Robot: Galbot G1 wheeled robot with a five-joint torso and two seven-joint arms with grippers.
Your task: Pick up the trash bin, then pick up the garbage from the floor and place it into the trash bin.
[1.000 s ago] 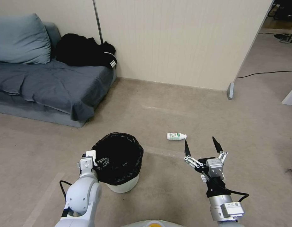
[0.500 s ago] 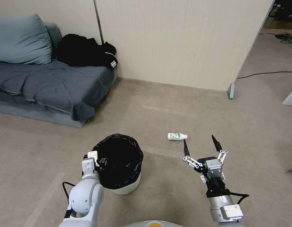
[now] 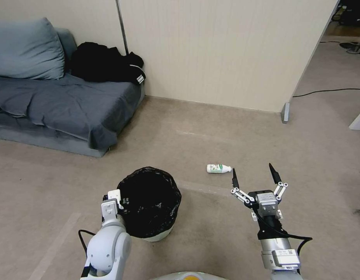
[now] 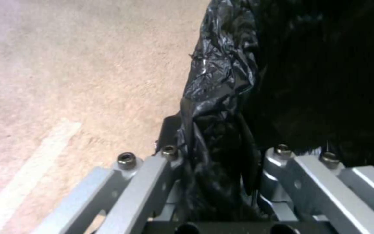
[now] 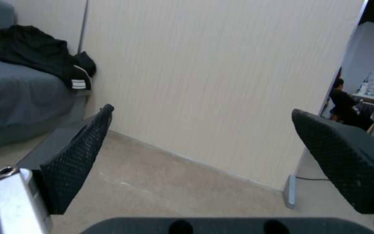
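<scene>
L gripper [image 3: 118,199] fingers clamp the trash bin [image 3: 150,202] rim w/ liner, bin on floor mid-room. R gripper [image 3: 254,179] fingers spread wide, holding nothing, just beside the bottle [image 3: 218,168]. Step: bottle pickup; next likely needs lowering R fingers around it.

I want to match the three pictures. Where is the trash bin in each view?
Head view: the trash bin stands on the floor, lower left of centre, with the left gripper at its rim.
Left wrist view: its black liner covers the right half, and the rim is clamped in the left gripper.
Right wrist view: the open right gripper faces the wall and the sofa.
Shared landmark: the pale floor stripe beside the bin.
</scene>
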